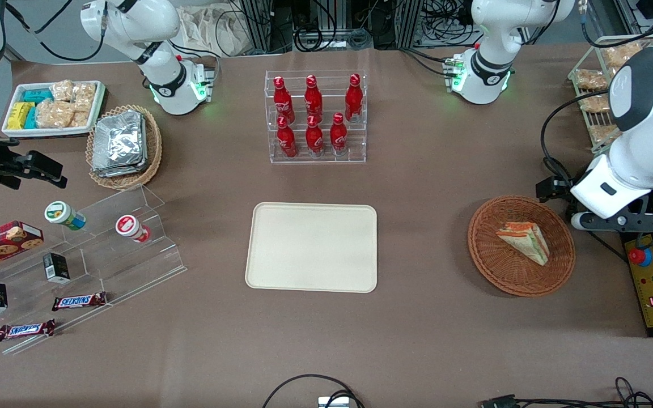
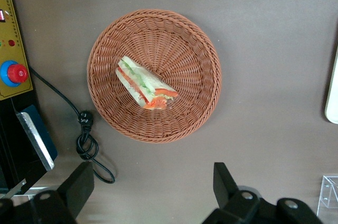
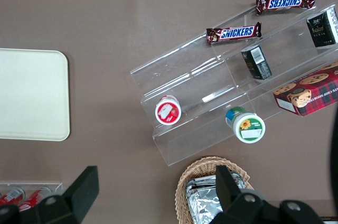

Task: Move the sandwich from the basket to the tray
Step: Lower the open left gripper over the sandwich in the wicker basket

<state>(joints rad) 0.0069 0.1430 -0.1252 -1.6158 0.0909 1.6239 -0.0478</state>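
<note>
So the gripper (image 2: pixel 150 192) is hanging up in the air above the table (image 1: pixel 417 340), fingers (image 2: pixel 78 184) spread wide apart with nothing between them. Straight below it, a bit ahead of the fingertips in the left wrist view, sits the basket (image 2: pixel 203 102), the round reddish-brown wicker one. The sandwich (image 2: pixel 143 84) lies flat inside the basket, roughly in the middle, with its orange and green filling showing along the cut edge. No contact between gripper and sandwich, there's clear air between them.

From the front view you mostly see the working arm's white body over the working arm's end of the table, and the basket (image 1: pixel 559 272) with the sandwich (image 1: pixel 525 241) right beside it. The tray (image 1: pixel 312 247) is well apart from the gripper, toward the middle of the table, and it's bare. A sliver of its rim (image 2: pixel 332 92) pokes into the wrist view too.

Close under the gripper there's also a yellow control box (image 2: pixel 11 49) with a red button (image 2: pixel 16 73), and a black cable (image 2: pixel 87 139) curled on the table just beside the basket.
</note>
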